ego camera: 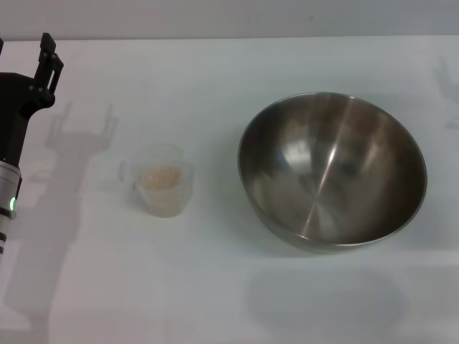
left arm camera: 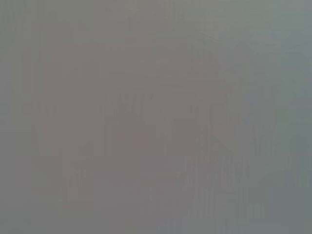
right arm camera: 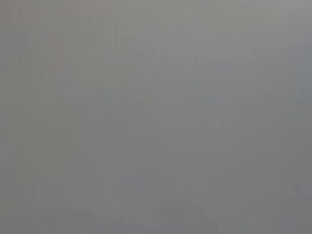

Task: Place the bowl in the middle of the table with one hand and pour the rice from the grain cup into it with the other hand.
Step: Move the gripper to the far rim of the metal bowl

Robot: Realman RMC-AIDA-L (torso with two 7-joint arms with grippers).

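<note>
The shiny steel bowl (ego camera: 332, 170) stands upright and empty on the white table (ego camera: 215, 287), right of centre. The clear grain cup (ego camera: 162, 180) stands left of centre, partly filled with pale rice (ego camera: 161, 177). My left gripper (ego camera: 25, 49) hangs at the far left edge, above the table and well left of and behind the cup. Its fingers are apart and hold nothing. My right gripper is out of view. Both wrist views show only plain grey.
The left arm's shadow falls on the table between the arm and the cup. A faint shadow (ego camera: 448, 82) lies at the right edge, behind the bowl. Nothing else stands on the table.
</note>
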